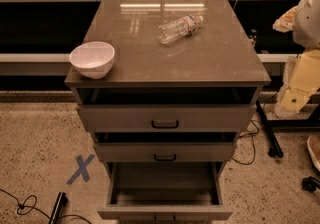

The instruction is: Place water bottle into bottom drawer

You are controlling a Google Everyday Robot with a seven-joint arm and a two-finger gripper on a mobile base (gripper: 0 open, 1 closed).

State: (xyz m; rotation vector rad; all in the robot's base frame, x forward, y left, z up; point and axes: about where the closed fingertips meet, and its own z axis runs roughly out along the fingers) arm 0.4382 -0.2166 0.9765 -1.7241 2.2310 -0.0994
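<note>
On the cabinet top [220, 63], right of centre toward the rear, lies the water bottle [180, 27]: one, on its side. Its white cap points right and rearward. Body is clear and crinkled, with a white-and-red label band near the cap end. It touches nothing but the top.

Bottom drawer [165, 213], directly below at the cabinet's foot, is pulled well out. Its grey floor shows from wall to wall, and the bottle is not in it.

Three drawers counted. Middle drawer [165, 153] and top drawer [165, 118] are each out a little, with a dark gap above each front; their contents cannot be seen. Each has one small dark handle.

One white bowl [92, 59] stands upright at the front-left corner of the top, its rim slightly over the edge. Its pale inner surface and white outer wall are visible.

Gripper [300, 83] hangs at the right edge of the view, beside the cabinet and well apart from the bottle. Cannot tell whether it is spread or pressed together.

One blue tape X [81, 168] is on the speckled floor to the left of the drawers. A dark cable [25, 203] loops near it.
</note>
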